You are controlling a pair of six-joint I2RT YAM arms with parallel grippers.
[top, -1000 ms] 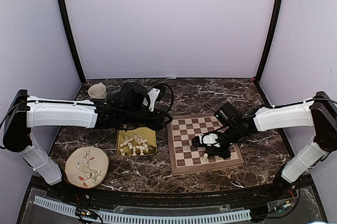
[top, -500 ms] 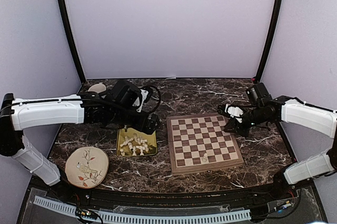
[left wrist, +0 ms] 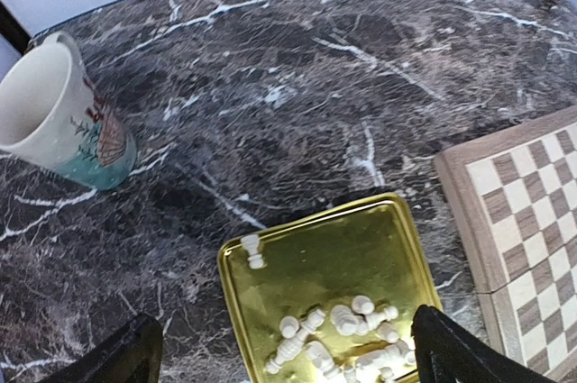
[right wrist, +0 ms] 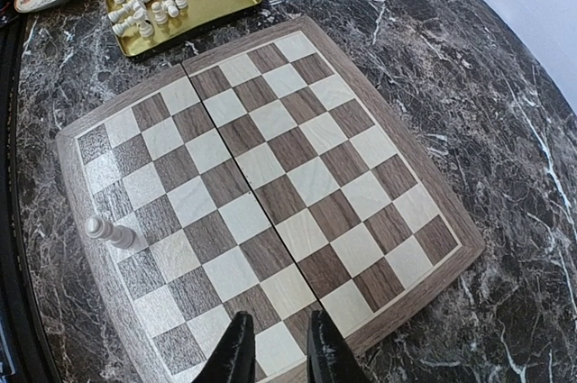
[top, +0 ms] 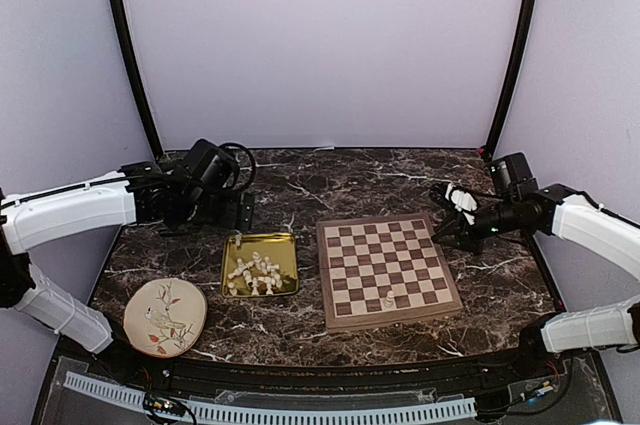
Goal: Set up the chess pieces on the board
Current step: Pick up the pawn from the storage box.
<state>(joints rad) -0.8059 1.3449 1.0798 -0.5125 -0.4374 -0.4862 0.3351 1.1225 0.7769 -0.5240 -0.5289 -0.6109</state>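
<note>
The left jaws stand wide apart with nothing between them, above the counter (top: 380, 180) just behind the gold tray (left wrist: 361, 248). The right jaws show only a narrow gap, gripping nothing, just beside the far right corner of the board (right wrist: 270, 167). One chess piece (right wrist: 108, 231) stands on the board close to its near edge, about midway along it. It looks upright from above, while the right wrist view sees it side-on, its head leaning away from the lens. Both wrist views show the board's fold seam, running left to right. The other chess pieces (left wrist: 347, 320) lie heaped in the tray, mostly on their sides and pointing every way, one (left wrist: 252, 250) apart near a far corner. Only the left wrist view shows the printed cup (left wrist: 54, 113), and only the overhead view shows the whole bird plate (top: 165, 317).
</note>
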